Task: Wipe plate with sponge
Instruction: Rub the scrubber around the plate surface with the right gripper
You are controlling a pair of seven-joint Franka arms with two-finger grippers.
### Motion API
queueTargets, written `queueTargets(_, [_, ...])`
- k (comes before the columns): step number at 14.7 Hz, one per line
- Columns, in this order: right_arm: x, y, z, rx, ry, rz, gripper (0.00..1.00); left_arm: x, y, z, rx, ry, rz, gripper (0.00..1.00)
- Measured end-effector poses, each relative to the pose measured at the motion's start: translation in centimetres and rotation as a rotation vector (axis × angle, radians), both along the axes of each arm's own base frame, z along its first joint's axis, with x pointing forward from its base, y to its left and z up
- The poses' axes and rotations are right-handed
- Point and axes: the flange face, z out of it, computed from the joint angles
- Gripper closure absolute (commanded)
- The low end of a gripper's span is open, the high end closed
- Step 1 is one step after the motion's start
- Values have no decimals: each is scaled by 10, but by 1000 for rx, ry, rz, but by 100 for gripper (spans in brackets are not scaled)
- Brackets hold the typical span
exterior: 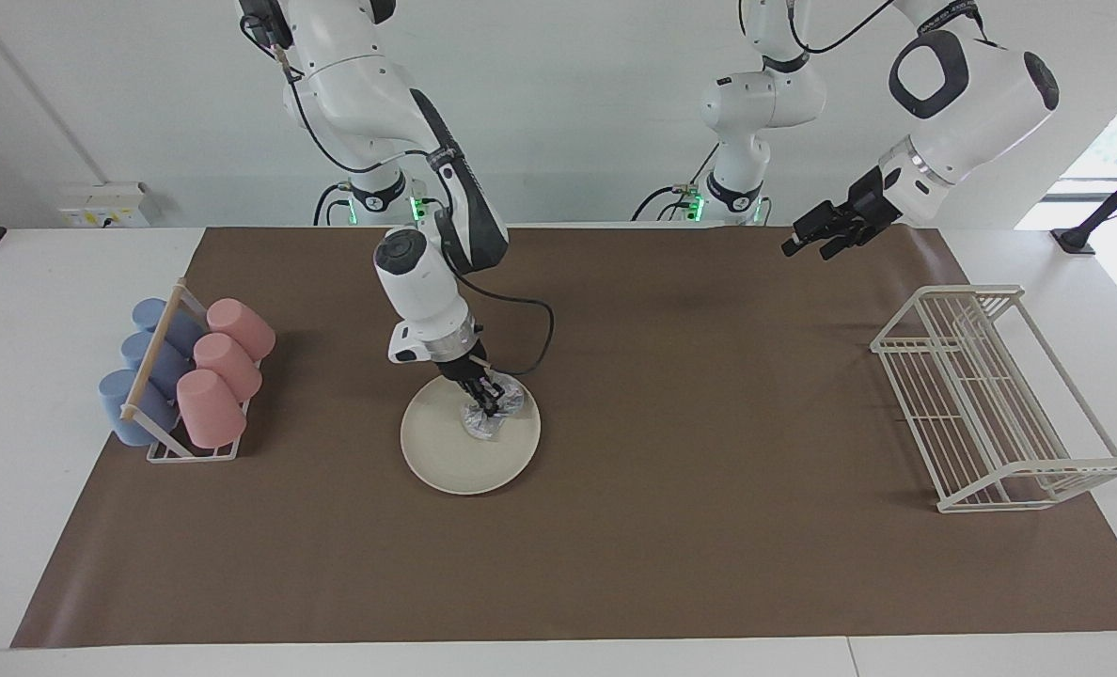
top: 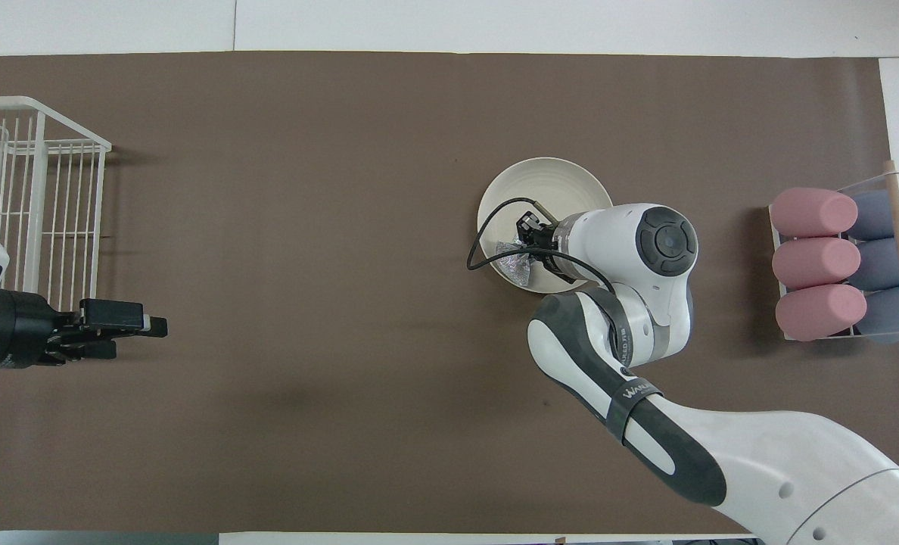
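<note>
Six cups [exterior: 187,371], partly overlapping, in rack [exterior: 159,451]; right gripper [exterior: 491,404] clamps sponge [exterior: 493,414] on plate [exterior: 446,451]; left gripper [exterior: 803,240] spread, empty.

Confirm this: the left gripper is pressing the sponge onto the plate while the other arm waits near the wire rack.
Wrong arm. In the facing view the right gripper presses the sponge onto the plate; the left gripper waits in the air near the wire rack.
</note>
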Motion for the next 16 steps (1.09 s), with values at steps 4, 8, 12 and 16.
queueTargets(4, [11, -29, 0, -19, -30, 69, 100, 0, 4, 0, 9, 2, 6, 0])
queueTargets(8, [26, -82, -1, -46, -64, 130, 100, 0, 4, -1, 12, 11, 25, 0])
queueTargets(12, [24, -76, -1, -46, -65, 146, 100, 0, 7, -2, 55, 15, 16, 0])
queueTargets(16, [12, -32, 0, -19, -32, 72, 100, 0, 6, -2, 59, 12, 14, 0])
